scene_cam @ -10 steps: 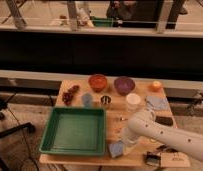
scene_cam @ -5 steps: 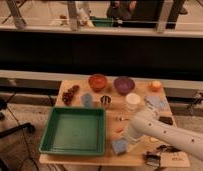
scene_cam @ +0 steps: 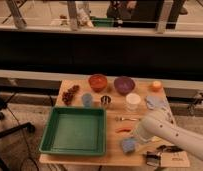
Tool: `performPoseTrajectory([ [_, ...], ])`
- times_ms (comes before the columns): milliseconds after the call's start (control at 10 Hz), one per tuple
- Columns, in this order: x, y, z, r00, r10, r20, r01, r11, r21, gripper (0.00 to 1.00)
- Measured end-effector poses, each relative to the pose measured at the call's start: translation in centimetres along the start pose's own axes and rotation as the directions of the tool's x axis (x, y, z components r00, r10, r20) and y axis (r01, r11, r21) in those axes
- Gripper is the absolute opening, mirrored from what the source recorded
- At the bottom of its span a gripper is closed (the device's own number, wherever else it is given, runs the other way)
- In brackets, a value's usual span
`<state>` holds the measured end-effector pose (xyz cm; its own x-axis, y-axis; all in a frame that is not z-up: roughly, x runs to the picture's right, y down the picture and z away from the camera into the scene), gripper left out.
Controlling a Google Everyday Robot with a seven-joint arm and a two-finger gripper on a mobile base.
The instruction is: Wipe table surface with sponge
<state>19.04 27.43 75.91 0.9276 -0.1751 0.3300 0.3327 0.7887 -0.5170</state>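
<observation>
Right, the sponge (scene_cam: 127,145) is a small blue block on the desk (scene_cam: 113,150), just right of the green tray (scene_cam: 70,151) at its near corner. My tool (scene_cam: 134,140) is on it from the right and closed tight, gripping the sponge. The white arm (scene_cam: 165,131) covers most of the tool from my view, so all I really see is the sponge poking out on the side toward the tray. The arm runs off the right edge of the picture, cut off there.

Right of the tray, beyond the sponge, lie a thin orange-red thing (scene_cam: 123,130) and a slim utensil (scene_cam: 126,119); I cannot tell what kind either is. Behind the tray stand a blue cup (scene_cam: 87,100) and a small metal cup (scene_cam: 105,101), with a dark red cluster (scene_cam: 70,94) off its far left corner. Further back from the tray are a red bowl (scene_cam: 97,81) and a purple bowl (scene_cam: 124,85). Well right of the tray are a white cup (scene_cam: 133,101), a wrinkled pale blue-grey cloth (scene_cam: 155,102) and a small orange object (scene_cam: 155,85).

At the desk's near edge, far right of the tray, a dark object (scene_cam: 153,159) lies beside a pale card (scene_cam: 176,161). Any print on the card is too small for me to read, and the arm hides part of it.
</observation>
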Motion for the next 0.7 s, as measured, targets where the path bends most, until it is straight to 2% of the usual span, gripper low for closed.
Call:
performPoseTrajectory([
  [300,0.0,1.3,-0.5,1.000,0.007,-0.003,-0.007,1.000,-0.004,0.00],
  [700,-0.8,3.6,-0.7,1.000,-0.006,0.000,0.006,1.000,-0.026,0.00],
])
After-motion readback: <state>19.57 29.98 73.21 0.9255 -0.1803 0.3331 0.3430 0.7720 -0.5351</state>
